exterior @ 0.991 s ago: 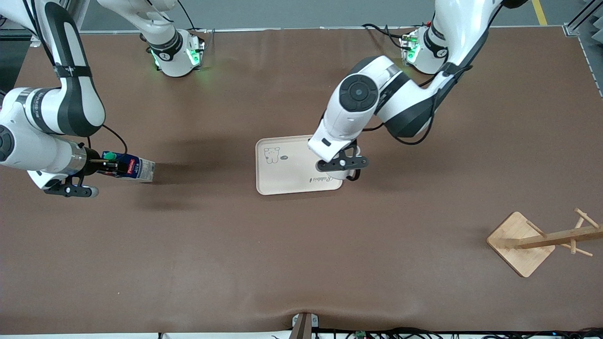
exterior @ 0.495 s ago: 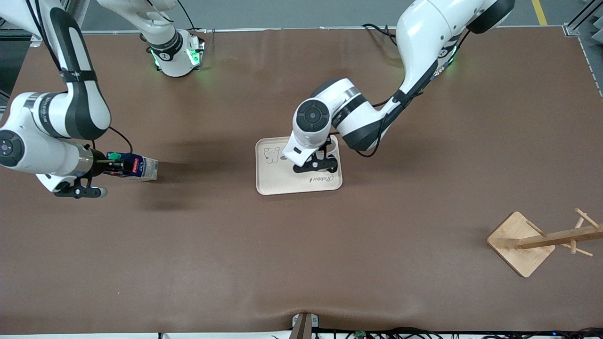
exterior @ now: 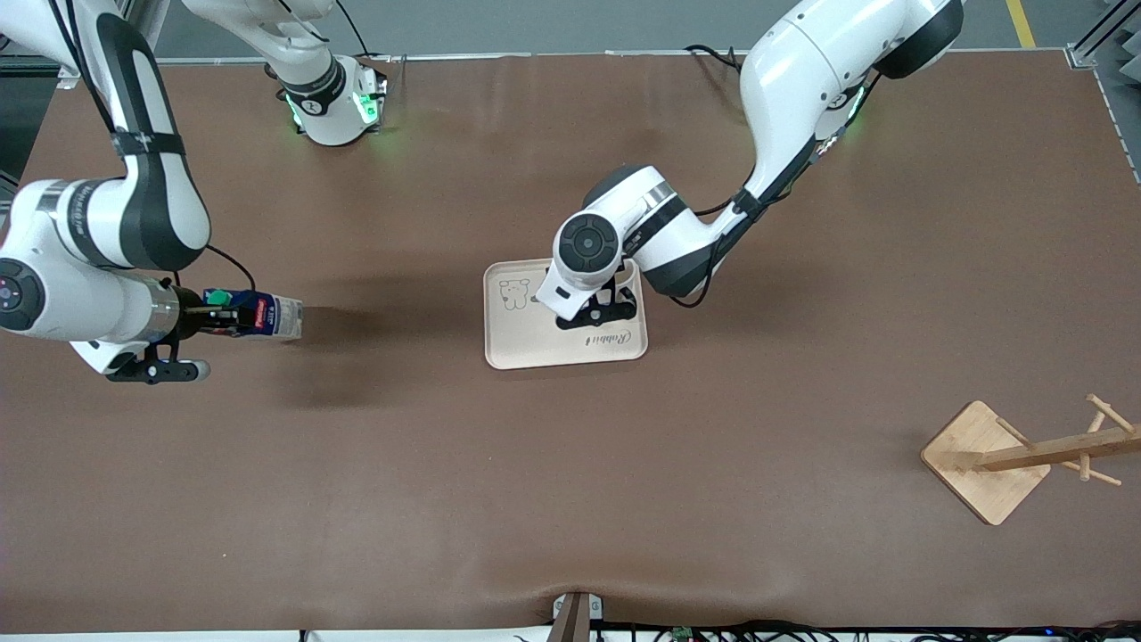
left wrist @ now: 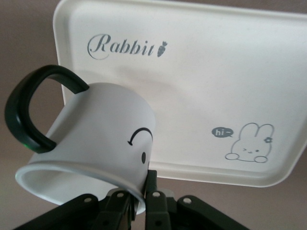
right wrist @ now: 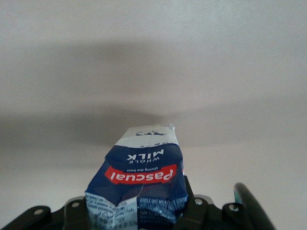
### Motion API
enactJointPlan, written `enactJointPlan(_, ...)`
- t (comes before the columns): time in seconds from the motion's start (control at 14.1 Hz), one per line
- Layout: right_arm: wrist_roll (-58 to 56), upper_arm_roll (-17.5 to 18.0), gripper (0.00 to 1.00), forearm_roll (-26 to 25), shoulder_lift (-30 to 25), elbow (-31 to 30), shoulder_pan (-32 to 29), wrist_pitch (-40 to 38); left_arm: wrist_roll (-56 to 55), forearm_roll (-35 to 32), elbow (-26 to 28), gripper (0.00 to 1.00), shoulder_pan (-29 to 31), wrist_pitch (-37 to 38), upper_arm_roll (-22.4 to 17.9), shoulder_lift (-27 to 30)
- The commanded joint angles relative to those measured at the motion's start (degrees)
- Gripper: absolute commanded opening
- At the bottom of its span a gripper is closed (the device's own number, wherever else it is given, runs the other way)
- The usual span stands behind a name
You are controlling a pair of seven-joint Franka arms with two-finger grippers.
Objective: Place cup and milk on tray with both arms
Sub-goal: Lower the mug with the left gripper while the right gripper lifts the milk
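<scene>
The cream tray (exterior: 517, 343) with the rabbit drawing lies mid-table; it also shows in the left wrist view (left wrist: 230, 81). My left gripper (exterior: 595, 308) is over the tray, shut on the rim of the white cup (left wrist: 96, 143) with black handle and smiley face. In the front view the cup is mostly hidden under the wrist. My right gripper (exterior: 223, 318) is over bare table toward the right arm's end, shut on the blue and white milk carton (exterior: 258, 316), held upright. The carton's red label shows in the right wrist view (right wrist: 141, 184).
A wooden rack (exterior: 1025, 456) with a square base lies toward the left arm's end, nearer the front camera. Brown table surface (exterior: 401, 464) lies between the milk and the tray.
My left gripper carried the cup from the tray's edge to over the tray's middle, then barely moved. My right gripper drifted slightly toward the tray with the milk.
</scene>
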State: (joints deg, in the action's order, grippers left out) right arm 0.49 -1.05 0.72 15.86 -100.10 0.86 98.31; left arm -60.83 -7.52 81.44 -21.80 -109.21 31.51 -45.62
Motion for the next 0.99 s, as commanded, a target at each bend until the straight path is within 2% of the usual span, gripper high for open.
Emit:
enactJointPlan(0.0,4.25,0.08,0.00,1.12,0.48,5.35,3.96,-4.45,-0.43,0.66,-1.72,0.00,-0.87,1.19,-0.40,-1.31)
enactJointPlan(0.07,3.65,0.26,0.00,2.87,0.40,5.35,4.32,-3.66,-0.51,0.66,-1.72,0.00,-0.87,1.19,-0.40,-2.09)
enactJointPlan(0.14,2.68,0.26,0.00,6.71,0.40,5.35,4.76,-3.47,-0.86,0.66,-1.72,0.00,-0.96,1.10,-0.40,-2.54)
enactJointPlan(0.28,3.20,0.26,0.00,11.48,0.48,5.00,8.17,-2.51,-0.69,0.13,-1.90,0.60,-0.35,1.02,-0.40,-2.28)
enactJointPlan(0.35,3.46,0.26,0.00,12.89,0.48,4.83,9.41,-1.46,-0.25,-0.22,-2.07,1.00,0.00,1.10,-0.40,-1.84)
enactJointPlan(0.64,11.52,0.26,0.00,15.10,0.22,1.32,15.90,4.43,-0.25,-1.97,-2.34,1.00,0.36,1.80,-2.33,3.15)
enactJointPlan(0.92,24.71,0.17,0.00,15.19,0.22,1.31,26.80,10.57,0.19,-1.80,-2.34,1.00,6.31,10.04,-3.65,14.30)
